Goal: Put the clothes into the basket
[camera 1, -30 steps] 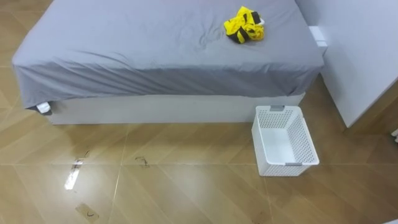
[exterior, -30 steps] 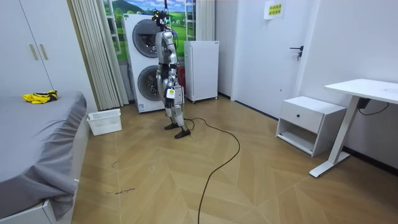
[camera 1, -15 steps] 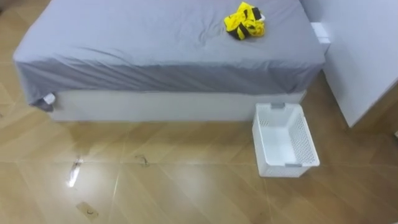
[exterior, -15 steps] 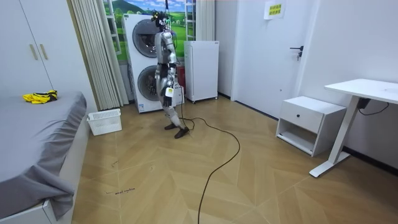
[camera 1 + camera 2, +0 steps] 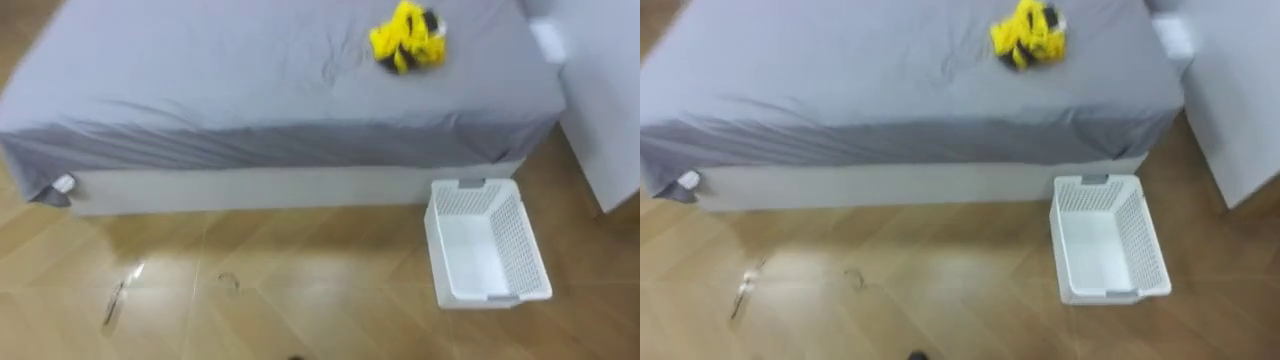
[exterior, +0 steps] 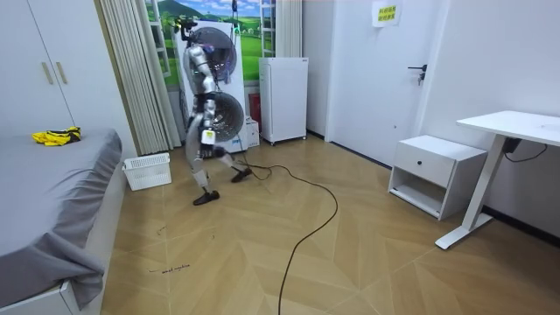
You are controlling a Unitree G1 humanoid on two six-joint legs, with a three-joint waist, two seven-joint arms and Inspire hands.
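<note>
In the left eye view, a crumpled yellow-and-black garment (image 5: 407, 36) lies on top of the grey-sheeted bed (image 5: 250, 95), near its far right end. A white perforated plastic basket (image 5: 529, 248) stands on the wooden floor just beside the bed's near edge, below the garment and apart from it. The basket is empty.

The right eye view gives the same layout, with nothing inside the basket.

In the room view, the robot is caught in a wide stride between the stacked washing machines (image 6: 219, 109) and the basket, facing the bed. Its left hand (image 6: 203, 150) hangs by the hip. Whether the fingers of either hand are open or closed cannot be told.

The step in hand appears to be the approach: no clothing has been picked up. The next move likely calls for standing close at the bedside by the basket, then reaching well over the mattress to grasp the garment.
</note>
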